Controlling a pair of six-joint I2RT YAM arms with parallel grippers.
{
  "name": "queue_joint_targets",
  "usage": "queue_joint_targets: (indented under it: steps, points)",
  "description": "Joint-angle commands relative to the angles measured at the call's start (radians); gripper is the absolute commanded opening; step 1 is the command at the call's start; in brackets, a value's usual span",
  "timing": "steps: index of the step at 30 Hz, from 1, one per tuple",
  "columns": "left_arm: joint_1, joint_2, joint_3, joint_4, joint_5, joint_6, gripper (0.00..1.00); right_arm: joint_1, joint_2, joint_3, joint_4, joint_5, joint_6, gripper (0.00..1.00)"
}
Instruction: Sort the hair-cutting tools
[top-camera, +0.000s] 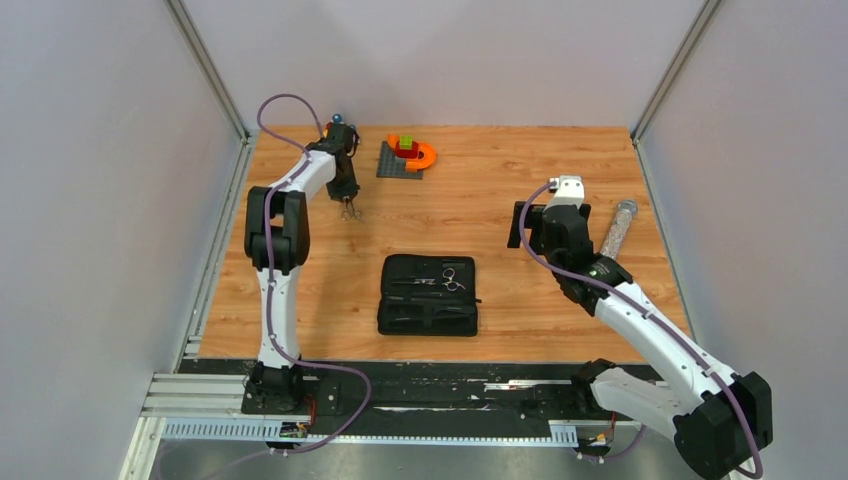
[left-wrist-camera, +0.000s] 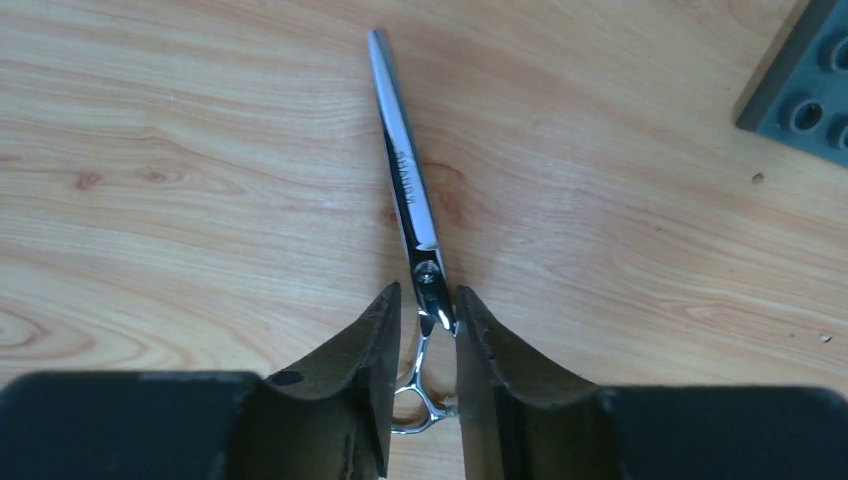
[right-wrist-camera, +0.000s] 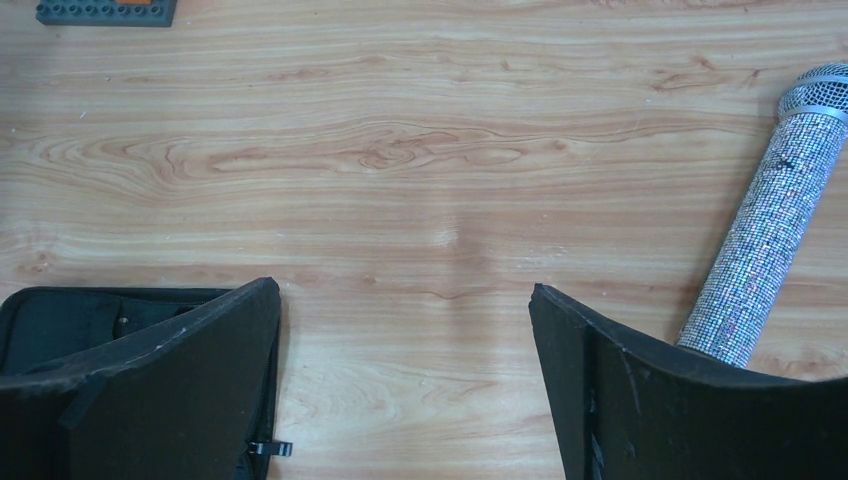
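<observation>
One pair of silver scissors (left-wrist-camera: 405, 170) lies between the fingers of my left gripper (left-wrist-camera: 428, 295), blade pointing away and ring handles back between the fingers. The gripper (top-camera: 349, 207) is closing on it at the back left of the table, at or just above the wood. A second pair of silver scissors (top-camera: 453, 281) lies in the upper half of the open black case (top-camera: 428, 320). My right gripper (right-wrist-camera: 400, 290) is open and empty over bare wood to the right of the case (right-wrist-camera: 60, 320). I cannot make out the black comb.
A grey baseplate (top-camera: 398, 165) with colourful toy blocks (top-camera: 412, 150) stands at the back, just right of my left gripper; its corner shows in the left wrist view (left-wrist-camera: 810, 90). A glittery tube (top-camera: 619, 228) lies at the right, close beside my right gripper (right-wrist-camera: 765, 240).
</observation>
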Motion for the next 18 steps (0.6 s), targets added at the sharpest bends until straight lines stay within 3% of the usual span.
queue_joint_targets:
  steps: [1, 10, 18]
  points:
    - [-0.001, -0.052, -0.096, -0.060, 0.044, 0.021, 0.31, -0.005, -0.032, -0.010, 0.001, 0.009, 0.020, 1.00]
    - [-0.064, -0.296, -0.441, -0.017, 0.118, 0.064, 0.21, -0.012, 0.004, 0.010, 0.004, -0.044, 0.006, 1.00]
    - [-0.100, -0.493, -0.656, 0.022, 0.132, 0.075, 0.08, -0.014, 0.042, 0.035, 0.005, -0.158, 0.040, 0.98]
